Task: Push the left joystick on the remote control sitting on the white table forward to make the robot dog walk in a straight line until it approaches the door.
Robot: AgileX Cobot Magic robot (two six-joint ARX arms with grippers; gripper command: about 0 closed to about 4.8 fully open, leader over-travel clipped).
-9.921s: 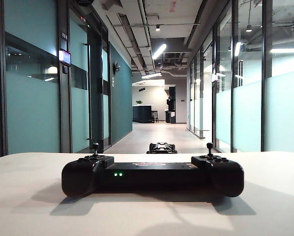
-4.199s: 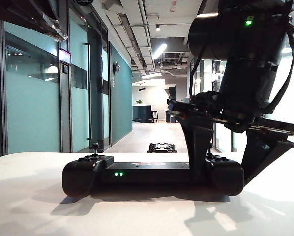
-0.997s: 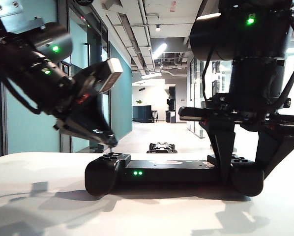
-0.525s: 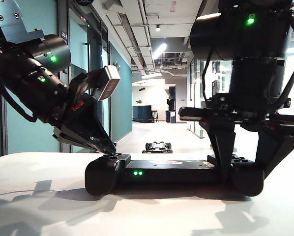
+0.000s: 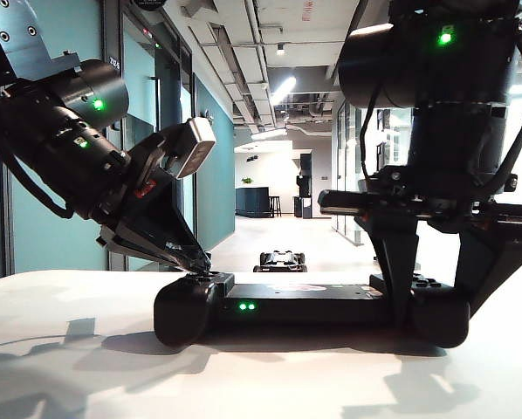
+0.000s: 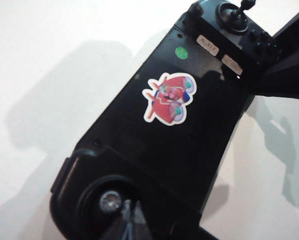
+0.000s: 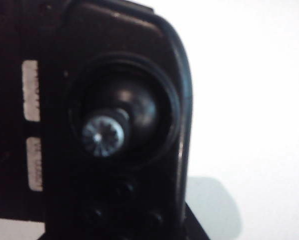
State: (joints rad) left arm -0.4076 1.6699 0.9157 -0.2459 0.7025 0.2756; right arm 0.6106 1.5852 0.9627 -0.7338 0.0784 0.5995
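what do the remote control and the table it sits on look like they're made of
Remote control: likely hard black plastic, semi-gloss; its top shows soft reflections, with a paper-like sticker stuck on. White table: smooth matte surface, probably laminate; it shows soft shadows, no glare.

White table (image 5: 60, 367), black remote control (image 5: 296, 305) lying flat (green lights lit)

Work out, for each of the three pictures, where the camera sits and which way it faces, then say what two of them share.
Exterior view: low at table level, facing down the corridor; shows the remote, the dog, the left gripper and the right gripper.
Left wrist view: above the remote, looking down; its fingertips sit by the left joystick.
Right wrist view: straight down on the other joystick; its finger barely shows.
Shared: both wrist views show that other joystick.
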